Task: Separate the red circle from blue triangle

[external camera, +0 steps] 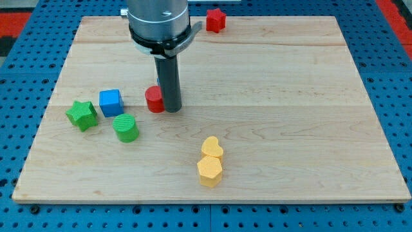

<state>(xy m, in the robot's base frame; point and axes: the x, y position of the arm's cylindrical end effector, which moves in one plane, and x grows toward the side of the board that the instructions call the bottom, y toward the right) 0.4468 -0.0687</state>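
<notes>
My tip [171, 109] sits touching the red circle [154, 100], on its view-right side, mid-bench [290, 116]; blue cube [111, 102] lies near, view-left. The tool is a plain rod, holding nothing.

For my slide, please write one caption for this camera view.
My tip rests beside the red circle on the wooden board; a bit of the blue triangle shows behind my rod.

Red blocks: two, circle [154, 99], star [215, 20]. Green: two. Yellow: two. Blue: two, cube [111, 102], triangle.

My board [290, 96] carries a red circle [154, 100], red star [215, 20], blue cube [111, 102], blue triangle, green star [82, 115], green cylinder [126, 127], yellow heart [212, 148] and yellow hexagon [210, 171].
</notes>
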